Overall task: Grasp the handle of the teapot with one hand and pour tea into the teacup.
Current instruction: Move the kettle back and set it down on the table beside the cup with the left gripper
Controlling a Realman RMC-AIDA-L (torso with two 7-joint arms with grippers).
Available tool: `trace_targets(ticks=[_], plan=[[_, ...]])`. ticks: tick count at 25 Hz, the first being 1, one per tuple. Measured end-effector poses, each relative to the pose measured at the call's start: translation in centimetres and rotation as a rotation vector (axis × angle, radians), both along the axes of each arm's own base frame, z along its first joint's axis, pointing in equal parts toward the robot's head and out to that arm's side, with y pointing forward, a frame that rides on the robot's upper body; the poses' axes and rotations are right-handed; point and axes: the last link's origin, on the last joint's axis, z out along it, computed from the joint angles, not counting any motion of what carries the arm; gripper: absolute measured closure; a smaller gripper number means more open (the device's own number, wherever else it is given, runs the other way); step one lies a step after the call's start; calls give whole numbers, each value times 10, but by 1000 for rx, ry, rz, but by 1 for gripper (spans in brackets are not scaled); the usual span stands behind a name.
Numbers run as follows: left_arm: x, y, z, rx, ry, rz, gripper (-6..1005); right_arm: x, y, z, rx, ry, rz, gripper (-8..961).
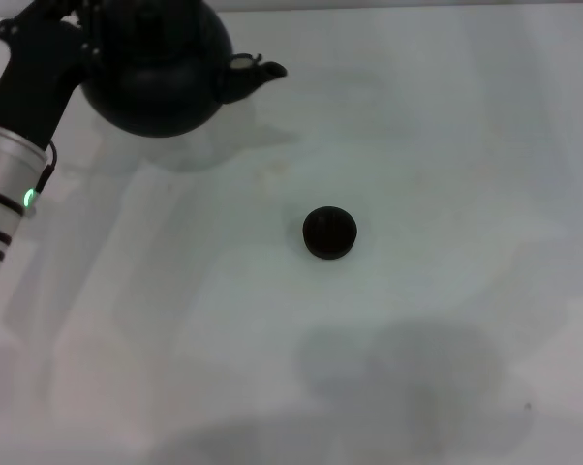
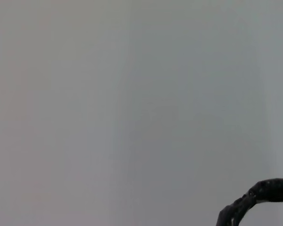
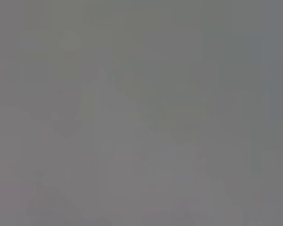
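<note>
While the head view looked down on the pale surface (image 1: 446, 145), the round-bellied matte black teapot (image 1: 156, 82) sat at the far left, its short curved spout (image 1: 258, 73) pointing right. The left gripper (image 1: 74, 24) was at the teapot's top, where the handle would be; it was clenched on the handle. The tiny round dark handleless teacup (image 1: 329, 233) stood well apart from the teapot, nearer the robot and to the right of the spout. From the left wrist view came only a blank pale field and a dark curved piece (image 2: 254, 200) at one corner, too partial to name. From the right wrist view came nothing but grey; the right gripper was not seen. Judging by this, carrying the teapot was the step in hand; next the teapot needed setting down on the table and letting go.
</note>
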Motion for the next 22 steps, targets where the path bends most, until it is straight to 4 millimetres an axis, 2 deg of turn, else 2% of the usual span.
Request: trace_targets(ticks=[5,10,16,22], plan=[[-5,-18,-9,79,-86,125,870,-10,9,0,-3,-6,19,107],[-7,-29,-20,77,-167,226,869,-18,17,0,-11,-6,25,107],[-5,-34,-38,11,-230,307,869,-27,25,0,-13,-6,43,107],[-3,-35,-45,-23,-221,320,870,-29,27,-1,-17,-7,43,107]])
